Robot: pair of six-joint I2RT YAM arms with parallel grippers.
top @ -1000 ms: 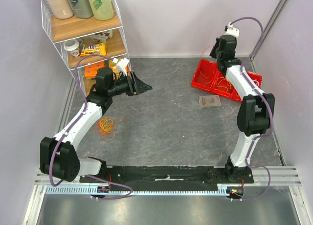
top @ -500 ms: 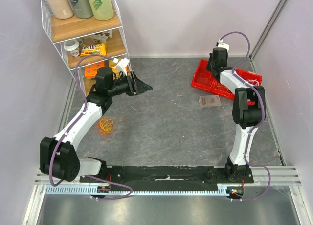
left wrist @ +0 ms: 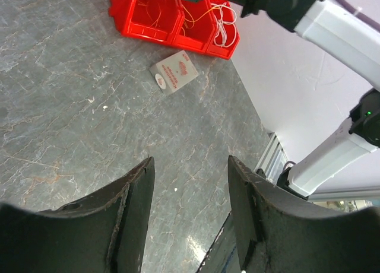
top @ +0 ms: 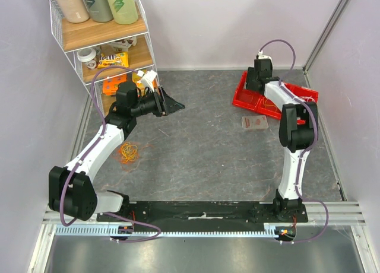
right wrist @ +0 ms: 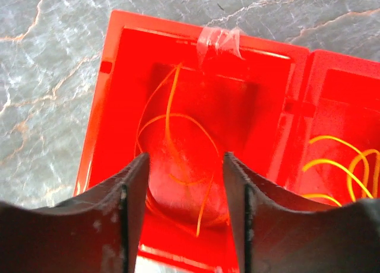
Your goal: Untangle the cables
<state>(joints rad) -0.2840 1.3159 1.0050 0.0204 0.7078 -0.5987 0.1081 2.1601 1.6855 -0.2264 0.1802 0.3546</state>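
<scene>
A tangle of orange and yellow cables (top: 127,152) lies on the table beside my left arm. My left gripper (top: 172,105) (left wrist: 190,166) hangs open above the table with nothing between its fingers. At the far right stands a red bin (top: 238,98) (right wrist: 101,107) (left wrist: 127,18) with three compartments. My right gripper (top: 254,83) (right wrist: 185,160) is open just above its left compartment, where a loose orange cable (right wrist: 178,142) lies curled. Yellow cables (right wrist: 344,166) fill the middle compartment, and white cables (left wrist: 224,24) the far one.
A wire shelf (top: 107,41) with bottles and snack packs stands at the back left, close behind my left gripper. A small flat packet (top: 255,123) (left wrist: 173,72) lies on the table in front of the red bin. Walls close in on both sides.
My right arm has come down and to the left over the bin's left compartment, and its gripper has opened. My left arm has not moved.
</scene>
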